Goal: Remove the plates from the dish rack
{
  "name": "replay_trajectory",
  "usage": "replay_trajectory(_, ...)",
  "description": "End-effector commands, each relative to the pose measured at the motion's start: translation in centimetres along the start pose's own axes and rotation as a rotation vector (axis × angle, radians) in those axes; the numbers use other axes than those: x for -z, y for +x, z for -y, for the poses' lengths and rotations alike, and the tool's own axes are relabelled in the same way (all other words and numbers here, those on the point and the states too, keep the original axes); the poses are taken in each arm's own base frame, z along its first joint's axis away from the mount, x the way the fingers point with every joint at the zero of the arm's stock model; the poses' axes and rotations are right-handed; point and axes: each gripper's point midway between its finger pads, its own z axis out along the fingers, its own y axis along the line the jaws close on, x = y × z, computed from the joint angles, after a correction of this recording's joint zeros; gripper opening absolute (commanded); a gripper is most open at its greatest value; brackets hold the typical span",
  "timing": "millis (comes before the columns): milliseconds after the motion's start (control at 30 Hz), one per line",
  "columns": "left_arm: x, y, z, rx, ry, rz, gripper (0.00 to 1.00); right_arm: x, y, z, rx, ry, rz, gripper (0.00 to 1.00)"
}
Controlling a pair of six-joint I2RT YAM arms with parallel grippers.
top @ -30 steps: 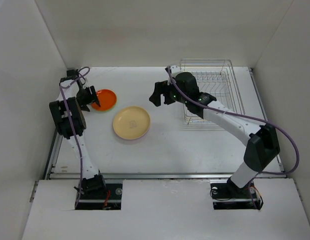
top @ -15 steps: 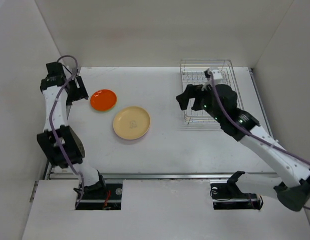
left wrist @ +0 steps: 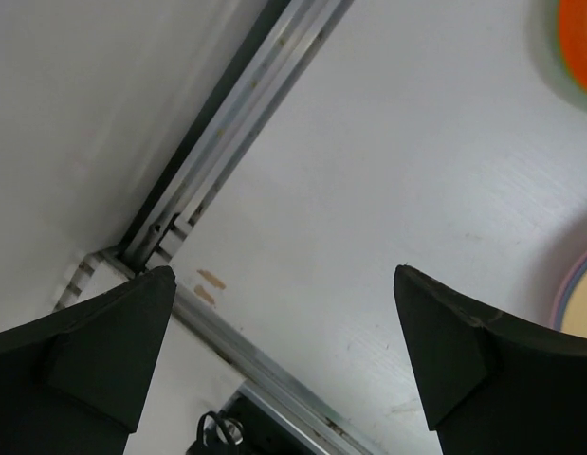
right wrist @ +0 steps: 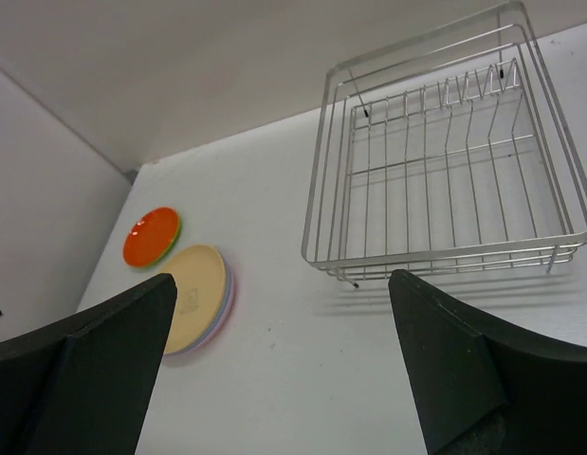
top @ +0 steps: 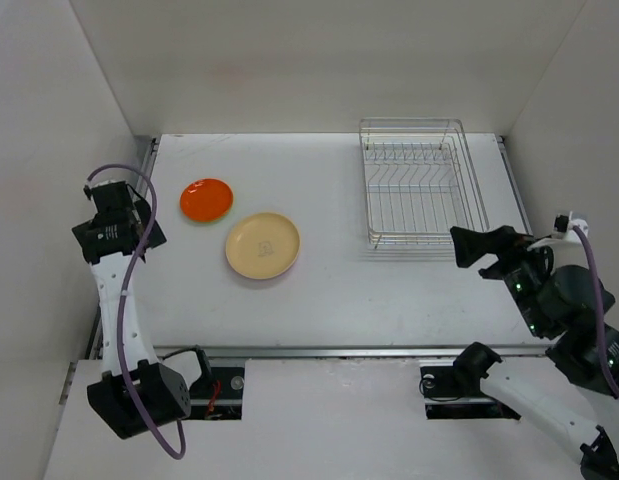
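Overhead, the rack (top: 421, 185) stands at the far right of the table (top: 339, 290), well apart from the plates. The orange plate (top: 207, 199) lies on a green rim (left wrist: 549, 43). Just beside it, the cream plate (top: 263, 245) tops a pinkish rim (left wrist: 564, 292). The left gripper (left wrist: 282, 280) and right gripper (right wrist: 284, 280) hang near opposite table sides, jaws spread wide.

Robot lab test cell, not a home kitchen: bare white table (top: 339, 290) boxed in by plain white walls (top: 289, 70), aluminium rail (left wrist: 241, 109) along its edge, left arm (top: 119, 310) and right arm (top: 554, 295) bolted at the near side. A wire dish rack (top: 421, 185) and plastic plates (top: 263, 245) sit on the tabletop.
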Motion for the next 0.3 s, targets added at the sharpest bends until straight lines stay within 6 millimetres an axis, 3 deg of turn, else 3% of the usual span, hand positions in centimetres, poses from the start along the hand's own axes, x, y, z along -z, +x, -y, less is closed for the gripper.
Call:
replay_trajectory(0,-0.2,1.0,-0.9,0.029,-0.05,0.018,0.99,1.0,0.8,0.5,-0.02,-0.014,-0.017,1.0)
replay_trajectory(133,0.3,1.4,0.5,0.034,0.052,0.027,0.99,1.6,0.9,0.5,-0.018,-0.03,-0.03,1.0)
replay_trajectory(267,0.6,1.5,0.3,0.029,0.054,0.04,0.99,1.7,1.5,0.4,-0.009,-0.039,-0.055,1.0)
